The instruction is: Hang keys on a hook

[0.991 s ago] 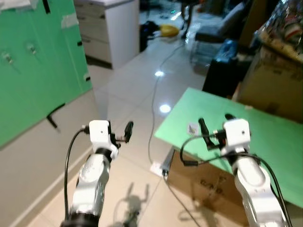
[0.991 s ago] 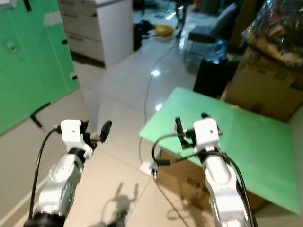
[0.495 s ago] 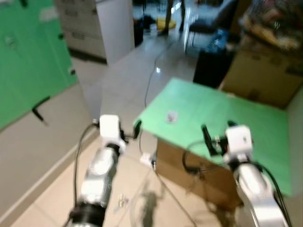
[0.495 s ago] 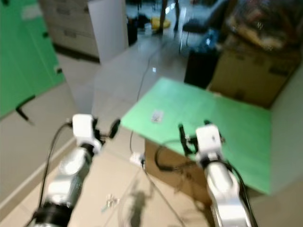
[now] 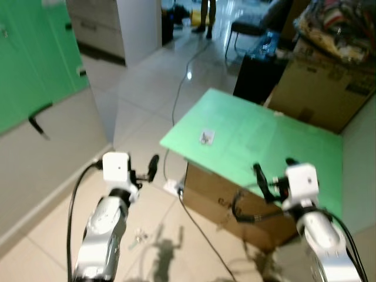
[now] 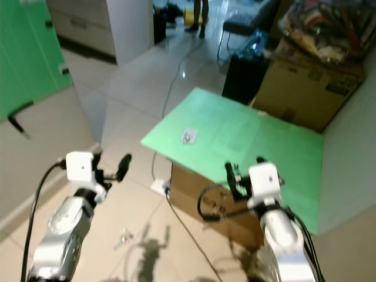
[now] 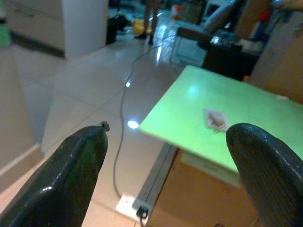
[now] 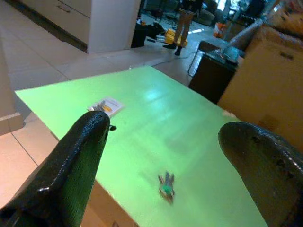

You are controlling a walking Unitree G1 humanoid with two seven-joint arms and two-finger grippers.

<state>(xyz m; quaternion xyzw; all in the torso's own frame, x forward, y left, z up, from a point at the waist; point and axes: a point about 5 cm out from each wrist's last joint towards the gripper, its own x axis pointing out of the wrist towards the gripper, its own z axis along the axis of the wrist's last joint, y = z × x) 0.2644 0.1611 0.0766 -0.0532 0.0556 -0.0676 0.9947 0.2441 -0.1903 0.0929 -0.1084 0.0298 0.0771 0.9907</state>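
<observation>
I see a bright green table [image 5: 276,147] top on a brown cardboard base [image 5: 235,205]. A small white card [image 5: 206,137] with a yellow-orange mark lies on it, plus a tiny green-and-dark keys [image 8: 166,187] cluster. The floor [image 5: 141,94] is glossy beige tile, the wall panel [image 5: 35,64] green, and my arms silver with black fingers [image 7: 71,175].

I can't read any words here. The box [image 5: 235,208] under the green board has dark print, maybe letters, but it's too blurry for me.
</observation>
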